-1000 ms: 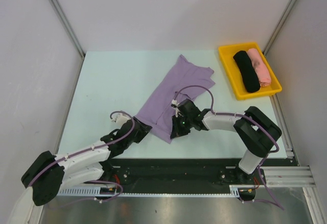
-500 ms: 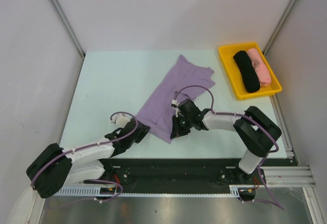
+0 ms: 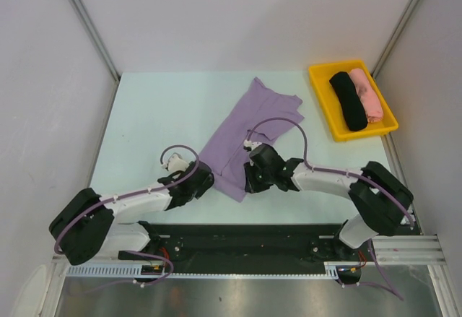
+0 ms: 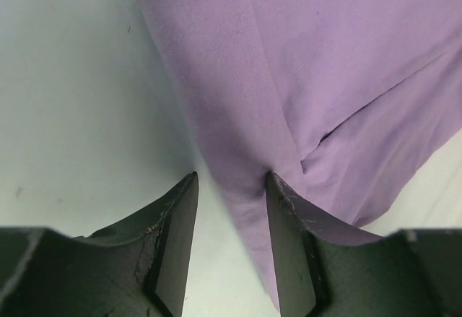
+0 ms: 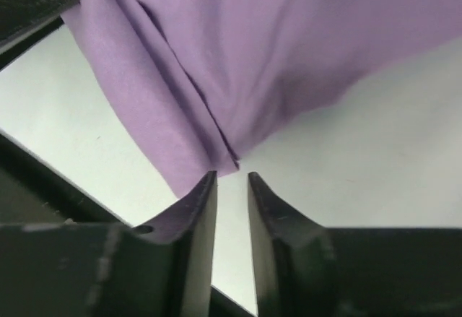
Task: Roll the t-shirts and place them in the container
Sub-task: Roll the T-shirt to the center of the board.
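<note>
The lavender t-shirt [image 3: 245, 129] lies folded into a long strip, slanting from the table's middle down to the near edge. My left gripper [image 3: 201, 180] is open at the strip's near left edge. In the left wrist view [image 4: 231, 187] that edge of the lavender cloth [image 4: 325, 64] runs between the jaws, and the right finger [image 4: 289, 230] rests on it. My right gripper [image 3: 252, 178] is at the strip's near right corner. In the right wrist view its jaws [image 5: 231, 183] stand a narrow gap apart and empty, the cloth's corner [image 5: 224, 159] just ahead of the tips.
A yellow tray [image 3: 323, 99] stands at the back right with a rolled black shirt [image 3: 349, 102] and a rolled pink shirt [image 3: 367, 94] in it. The pale table [image 3: 151, 122] ends at a black rail near the arm bases. Grey walls stand on three sides.
My left gripper has stayed at the shirt's near left edge. My right arm has swung its elbow outward; its gripper stays at the near right corner. The shirt has not moved.
</note>
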You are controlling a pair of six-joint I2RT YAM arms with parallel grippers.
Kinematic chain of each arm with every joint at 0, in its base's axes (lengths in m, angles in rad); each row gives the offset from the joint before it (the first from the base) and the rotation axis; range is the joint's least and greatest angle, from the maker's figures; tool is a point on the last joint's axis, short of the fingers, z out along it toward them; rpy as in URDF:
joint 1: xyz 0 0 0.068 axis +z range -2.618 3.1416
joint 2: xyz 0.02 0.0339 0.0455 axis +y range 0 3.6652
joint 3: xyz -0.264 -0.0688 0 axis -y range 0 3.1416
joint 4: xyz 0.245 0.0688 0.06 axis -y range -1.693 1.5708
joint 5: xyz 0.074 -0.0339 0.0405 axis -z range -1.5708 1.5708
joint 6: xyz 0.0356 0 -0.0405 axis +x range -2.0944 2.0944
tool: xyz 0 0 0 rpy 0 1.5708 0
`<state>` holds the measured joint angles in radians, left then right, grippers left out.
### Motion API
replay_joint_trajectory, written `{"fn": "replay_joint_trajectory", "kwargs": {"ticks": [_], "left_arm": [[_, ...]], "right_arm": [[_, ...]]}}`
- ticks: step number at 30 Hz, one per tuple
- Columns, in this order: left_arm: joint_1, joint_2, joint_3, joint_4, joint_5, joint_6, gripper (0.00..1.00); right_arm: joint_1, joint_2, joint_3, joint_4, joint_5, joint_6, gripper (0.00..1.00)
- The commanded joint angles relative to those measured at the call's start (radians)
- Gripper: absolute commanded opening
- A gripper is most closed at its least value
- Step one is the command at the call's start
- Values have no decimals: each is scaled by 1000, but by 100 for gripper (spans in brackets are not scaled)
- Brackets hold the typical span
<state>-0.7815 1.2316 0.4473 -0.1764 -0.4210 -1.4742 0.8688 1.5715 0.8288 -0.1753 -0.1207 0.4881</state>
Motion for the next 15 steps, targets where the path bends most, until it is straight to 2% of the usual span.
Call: {"fn": "replay_joint_trajectory", "kwargs": {"ticks": [1,4,7,11,15], "left_arm": [[-4,42,42,-115,-12,-8,48],[-4,60,76,-152,-4,11,49],[4,72,97,-169,19,23,49],[17,101,117,-183,59,46,50],[50,111,120,-190,105,61,50]], "right_arm": [[155,-169,1,-30,455,-97,31],[312,-247,-29,42,669,-210,36],[415,-286,-88,236,758,-322,37],[522,-265,-132,367,820,-454,39],[585,-168,-132,467,860,-560,46]]}}
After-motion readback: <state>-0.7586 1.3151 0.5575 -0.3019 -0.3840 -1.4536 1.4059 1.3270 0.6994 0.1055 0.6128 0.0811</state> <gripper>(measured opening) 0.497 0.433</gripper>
